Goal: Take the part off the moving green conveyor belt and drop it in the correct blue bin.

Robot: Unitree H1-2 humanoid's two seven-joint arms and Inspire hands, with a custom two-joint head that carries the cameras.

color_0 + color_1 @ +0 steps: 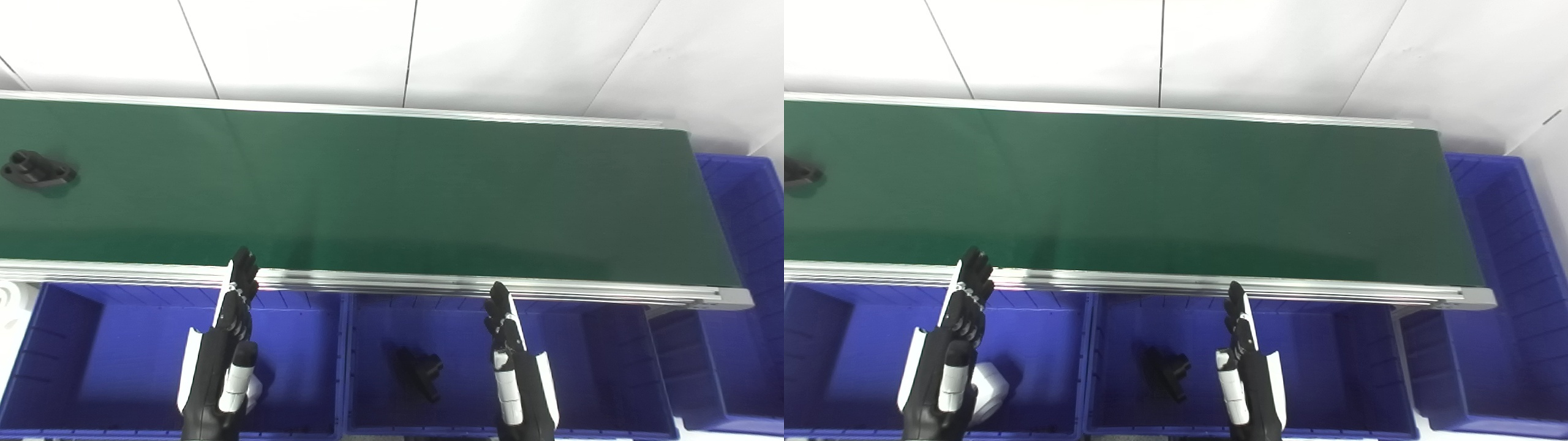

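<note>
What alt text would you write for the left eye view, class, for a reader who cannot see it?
A black part lies at the far left of a green conveyor belt, while the open left hand and right hand wait above blue bins along its near edge. The middle bin already holds another black part.

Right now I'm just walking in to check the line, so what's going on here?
A humanoid is waiting at a green conveyor belt. Both the left hand and right hand hover open over the blue bins, holding nothing. A black part lies far left on the belt. Another black part already lies in the middle bin.
</note>
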